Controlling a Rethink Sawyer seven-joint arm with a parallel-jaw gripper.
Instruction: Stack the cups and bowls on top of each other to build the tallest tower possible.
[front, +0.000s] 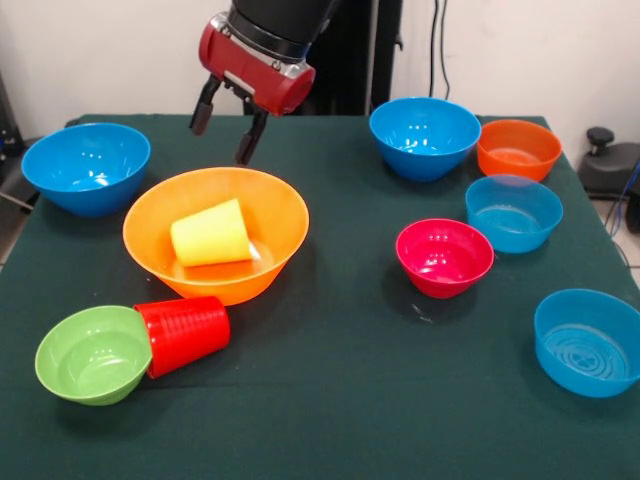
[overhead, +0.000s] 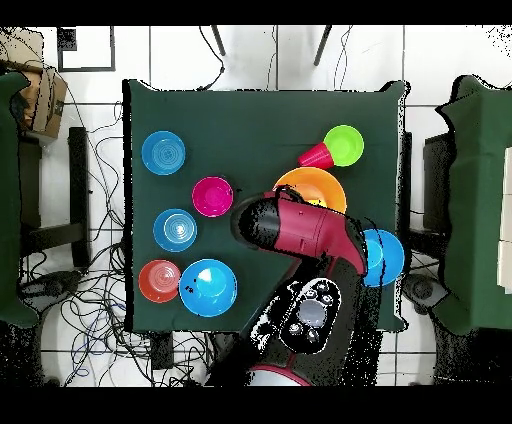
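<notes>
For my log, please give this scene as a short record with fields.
end effector: open, empty, above the far rim of the big bowl
big yellow-orange plastic bowl: upright, holds the yellow cup
yellow plastic cup: on its side
red ribbed plastic cup: on its side, touching the green bowl
light green plastic bowl: upright
tower: not started

We find no readable text, label, brand, number or sign on anything in either view; every surface we see is plain and unmarked.

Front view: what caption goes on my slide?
Open pincer above big orange bowl holding a tipped yellow cup.
</notes>
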